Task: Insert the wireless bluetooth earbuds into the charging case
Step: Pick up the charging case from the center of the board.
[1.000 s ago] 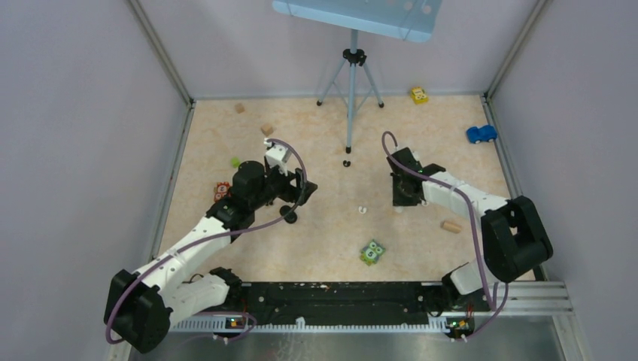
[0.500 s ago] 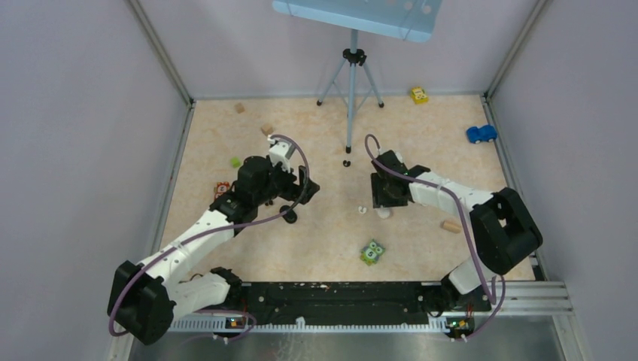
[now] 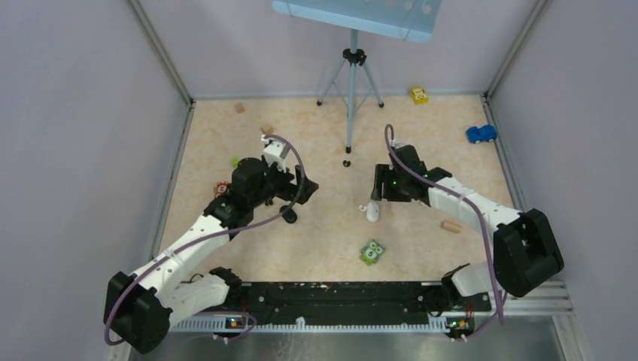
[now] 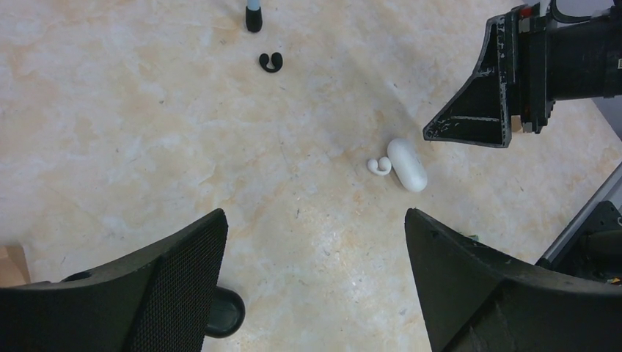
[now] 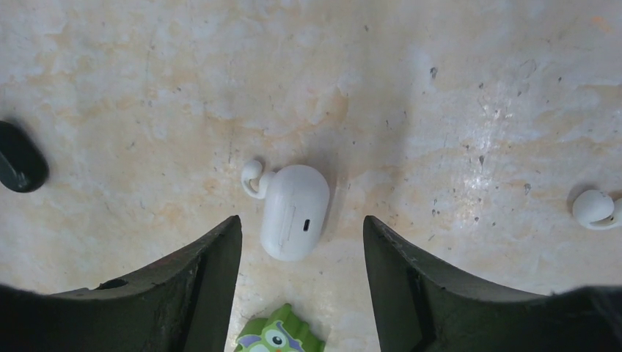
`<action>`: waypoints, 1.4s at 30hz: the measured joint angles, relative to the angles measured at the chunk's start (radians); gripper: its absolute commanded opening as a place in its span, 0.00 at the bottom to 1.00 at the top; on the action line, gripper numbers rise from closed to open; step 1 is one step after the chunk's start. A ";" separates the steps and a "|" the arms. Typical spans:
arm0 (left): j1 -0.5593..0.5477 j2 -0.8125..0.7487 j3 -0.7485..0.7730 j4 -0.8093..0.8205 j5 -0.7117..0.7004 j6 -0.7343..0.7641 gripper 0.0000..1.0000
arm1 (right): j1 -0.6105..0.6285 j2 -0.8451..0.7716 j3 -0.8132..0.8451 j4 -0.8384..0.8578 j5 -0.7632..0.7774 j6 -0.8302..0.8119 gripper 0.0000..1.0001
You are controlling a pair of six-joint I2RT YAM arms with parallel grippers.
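A closed white charging case lies flat on the table between my right gripper's open fingers, and they do not touch it. One white earbud rests against the case's far left corner. Another white earbud lies apart at the right. In the top view the white charging case lies just in front of my right gripper. A black earbud sits near the tripod foot. My left gripper hovers wide open and empty, with a black case by its left finger.
A green owl toy lies just in front of the white case. A tripod stands at the back middle. Wooden blocks, a blue car and a yellow toy are scattered around. Walls enclose the table.
My right gripper carried the white case leftward, set it down beside the white earbud and opened. My left gripper's jaws widened a little.
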 measured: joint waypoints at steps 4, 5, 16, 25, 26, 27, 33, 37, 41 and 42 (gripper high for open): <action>0.000 0.001 0.000 -0.029 0.008 -0.002 0.95 | 0.000 0.000 -0.040 0.007 -0.024 -0.003 0.60; 0.000 0.001 0.000 -0.033 0.010 -0.004 0.95 | 0.000 0.000 -0.055 0.007 -0.032 -0.004 0.60; 0.000 0.030 0.000 -0.042 0.019 -0.045 0.99 | 0.148 0.028 -0.076 0.017 0.043 0.006 0.59; 0.000 0.031 0.000 -0.045 0.004 -0.074 0.99 | 0.209 0.099 -0.030 -0.031 0.211 0.010 0.50; 0.000 0.031 0.000 -0.045 0.002 -0.074 0.99 | 0.211 0.100 -0.029 -0.030 0.216 0.009 0.50; 0.000 0.031 0.000 -0.045 0.001 -0.075 0.99 | 0.211 0.101 -0.029 -0.031 0.219 0.008 0.50; 0.000 0.031 0.000 -0.045 0.001 -0.074 0.99 | 0.211 0.130 -0.029 -0.014 0.224 0.008 0.50; 0.000 0.031 0.000 -0.045 0.002 -0.074 0.99 | 0.211 0.155 -0.029 0.005 0.222 0.010 0.48; 0.000 0.031 0.000 -0.045 0.002 -0.074 0.99 | 0.211 0.172 -0.029 0.028 0.217 0.016 0.40; 0.000 0.031 0.000 -0.045 0.002 -0.074 0.99 | 0.211 0.174 -0.029 0.035 0.216 0.018 0.37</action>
